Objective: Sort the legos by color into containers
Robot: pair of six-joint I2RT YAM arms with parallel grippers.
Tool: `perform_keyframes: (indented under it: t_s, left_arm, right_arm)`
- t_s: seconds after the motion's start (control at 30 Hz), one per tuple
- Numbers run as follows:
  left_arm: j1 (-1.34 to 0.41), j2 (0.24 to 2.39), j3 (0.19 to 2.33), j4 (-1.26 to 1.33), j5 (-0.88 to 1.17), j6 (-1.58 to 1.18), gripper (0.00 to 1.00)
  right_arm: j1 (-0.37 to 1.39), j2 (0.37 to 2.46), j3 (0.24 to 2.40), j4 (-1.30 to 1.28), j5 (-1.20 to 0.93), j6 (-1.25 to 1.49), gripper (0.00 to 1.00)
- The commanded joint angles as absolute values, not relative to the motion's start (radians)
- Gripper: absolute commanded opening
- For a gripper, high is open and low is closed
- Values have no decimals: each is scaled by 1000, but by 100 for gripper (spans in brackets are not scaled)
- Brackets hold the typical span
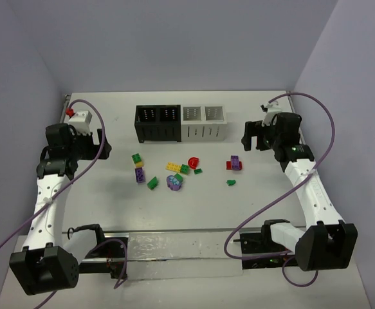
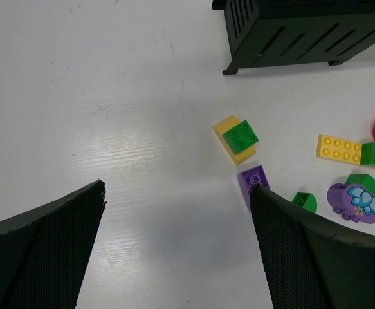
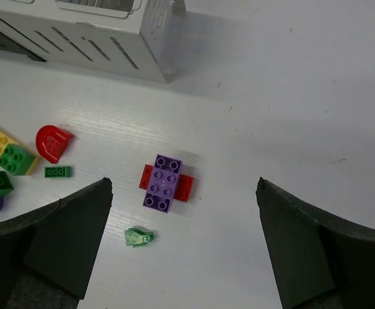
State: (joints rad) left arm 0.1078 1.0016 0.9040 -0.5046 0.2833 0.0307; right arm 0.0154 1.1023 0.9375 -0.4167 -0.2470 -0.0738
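The legos lie scattered mid-table in front of the bins: a green-on-yellow pair [image 1: 137, 159] [image 2: 237, 138], a purple brick [image 1: 139, 174] [image 2: 254, 180], a yellow-and-green strip [image 1: 177, 167] [image 2: 354, 151], a red half-round [image 1: 193, 161] [image 3: 52, 142], a purple brick across a red one [image 1: 235, 163] [image 3: 164, 182], a small pale green piece [image 1: 231, 182] [image 3: 138, 237]. The containers, two black bins [image 1: 157, 122] and two white bins [image 1: 204, 121], stand in a row at the back. My left gripper [image 1: 84, 143] [image 2: 177, 193] is open and empty, left of the bricks. My right gripper [image 1: 260, 136] [image 3: 184, 190] is open and empty, right of them.
A round purple piece with a flower print [image 1: 173, 183] [image 2: 355, 201] and green bricks [image 1: 152, 183] lie among the rest. A small red object [image 1: 69, 111] sits at the far left. Purple cables [image 1: 316, 109] loop beside both arms. A metal rail [image 1: 174, 241] runs along the near edge.
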Motion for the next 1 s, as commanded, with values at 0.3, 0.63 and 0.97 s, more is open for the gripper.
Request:
perform_keyframes:
  t_s: [0.3, 0.63, 0.97]
  left_arm:
    - [110, 980, 908, -411, 134, 12, 99]
    - [109, 992, 930, -398, 102, 11, 99]
    - [105, 983, 912, -401, 87, -22, 99]
  right_arm:
    - [71, 1187, 1057, -609, -126, -14, 100]
    - [195, 1375, 1142, -780, 58, 154, 87]
    - [239, 1558, 1208, -793, 63, 215, 75]
